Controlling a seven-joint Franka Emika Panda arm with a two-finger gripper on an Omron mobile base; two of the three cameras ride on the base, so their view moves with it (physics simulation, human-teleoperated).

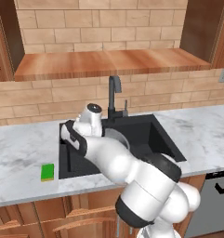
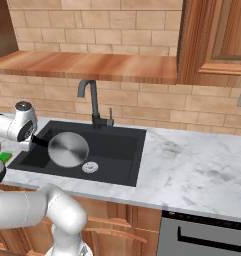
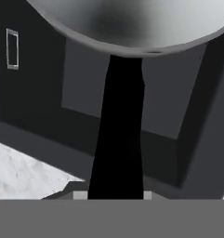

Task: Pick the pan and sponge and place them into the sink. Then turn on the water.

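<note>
The silver pan (image 2: 68,149) hangs tilted on edge over the left half of the black sink (image 2: 119,147), its round face turned toward the right base camera. My gripper (image 2: 36,139) is shut on its black handle (image 3: 120,139), which runs up to the pan bowl (image 3: 127,23) in the hand view. From the left base view my arm covers most of the pan; a sliver of its rim (image 1: 119,137) shows above the sink (image 1: 153,135). The green sponge (image 1: 47,172) lies on the marble left of the basin, and its edge (image 2: 4,157) peeks out beside my arm.
The dark faucet (image 1: 114,95) (image 2: 92,102) stands behind the basin with no stream from it. A silver drain (image 2: 90,167) sits in the sink floor. A wooden shelf (image 1: 108,62) runs overhead. A dishwasher front (image 2: 202,235) is below the right counter.
</note>
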